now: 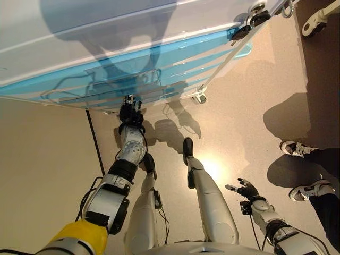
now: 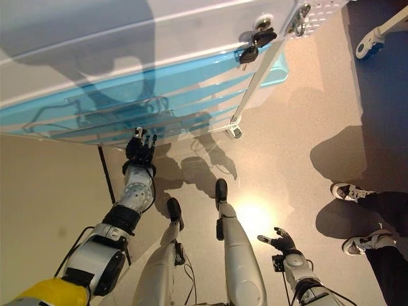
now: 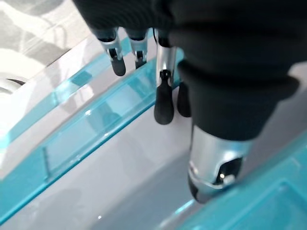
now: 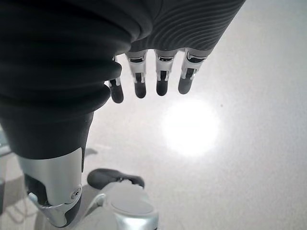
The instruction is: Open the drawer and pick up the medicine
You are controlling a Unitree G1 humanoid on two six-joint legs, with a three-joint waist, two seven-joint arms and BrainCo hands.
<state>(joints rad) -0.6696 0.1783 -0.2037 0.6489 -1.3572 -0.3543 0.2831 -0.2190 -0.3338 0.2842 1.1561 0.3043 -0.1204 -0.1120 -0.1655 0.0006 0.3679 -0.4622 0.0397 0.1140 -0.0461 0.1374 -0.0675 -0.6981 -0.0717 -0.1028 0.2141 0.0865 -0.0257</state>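
Observation:
A white cabinet (image 1: 106, 32) holds stacked see-through blue drawers (image 1: 175, 66). My left hand (image 1: 130, 112) reaches up to the front of the lowest drawers, its fingers (image 3: 163, 100) straight and right by a blue drawer front (image 3: 86, 139), gripping nothing. The drawers look shut. No medicine shows in any view. My right hand (image 1: 245, 189) hangs low at my right side over the floor, its fingers (image 4: 139, 86) relaxed and empty.
The cabinet stands on castors (image 1: 200, 98). A person's shoes (image 1: 297, 149) and legs stand on the floor to the right. A white wheeled base (image 1: 319, 18) shows at the far right. A dark seam (image 1: 95, 138) runs across the floor.

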